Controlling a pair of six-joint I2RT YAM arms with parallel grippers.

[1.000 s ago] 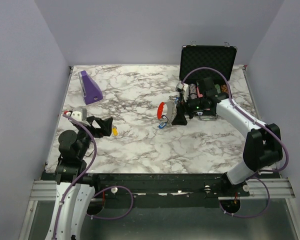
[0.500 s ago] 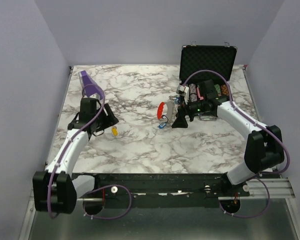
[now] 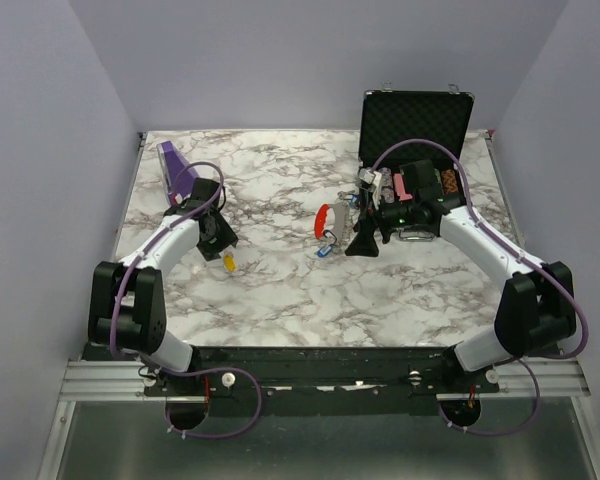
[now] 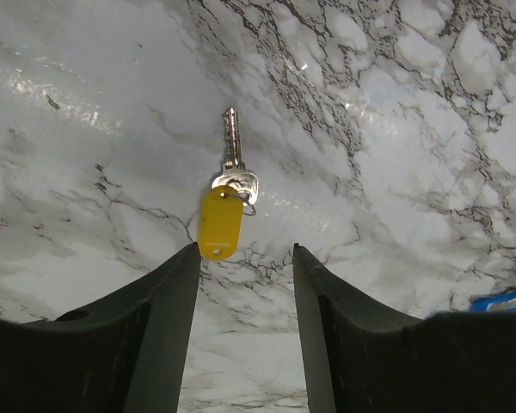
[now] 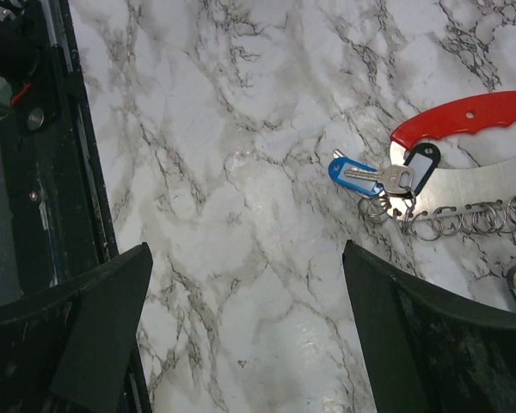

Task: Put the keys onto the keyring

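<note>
Enclosing the marble-veined table point(image 3: 280, 290), plain lilac walls point(image 3: 280, 60).

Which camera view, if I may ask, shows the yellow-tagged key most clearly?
The left wrist view: the yellow-tagged key lies flat on the marble just beyond the left claw, blade and tag both sharp. The top external view shows only a small yellow speck. The right wrist view does not show it.

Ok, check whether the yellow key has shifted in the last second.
No. The yellow key lies on the same spot of the table, equally far from the purple wedge.
</note>
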